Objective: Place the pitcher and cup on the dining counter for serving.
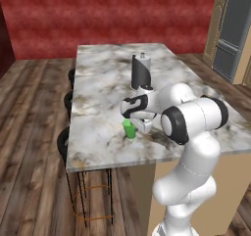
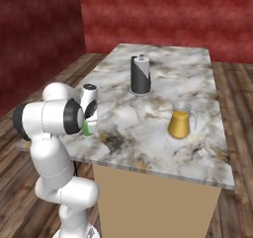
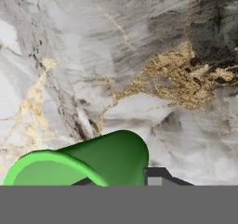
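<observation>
Cup (image 1: 129, 129) of bright green is tilted at the dining counter (image 1: 103, 83), close to the counter's near edge and toward the side lined with black stools (image 1: 62, 144); the hand (image 1: 139, 126) hangs right over and beside it, and in the hand view the cup's green rim and wall (image 3: 93, 165) sit at the bottom of the picture with one dark fingertip (image 3: 158, 175) just beside the wall; whether the fingers press the cup or stand a little apart from it cannot be told, nor how wide the jaws are; in the right base view only a sliver of the cup (image 2: 86, 129) shows behind the arm's dark joint, with the hand (image 2: 89, 117) just above it; around the cup the marble top shows grey and brown veining with a gold-brown patch nearby; farther along the counter, about midway up its length, stands an upright black and grey cylinder with a small knob on top (image 2: 140, 74), resting on a round base, well apart from the cup; the pitcher (image 2: 180, 119), clear glass with orange-yellow liquid in its lower part, stands upright on the same counter toward the long edge away from the stools, well apart from both the cup and the hand; beyond the counter's far end is a red wall (image 1: 108, 14), and wooden floor (image 1: 29, 132) lies below the stools.
</observation>
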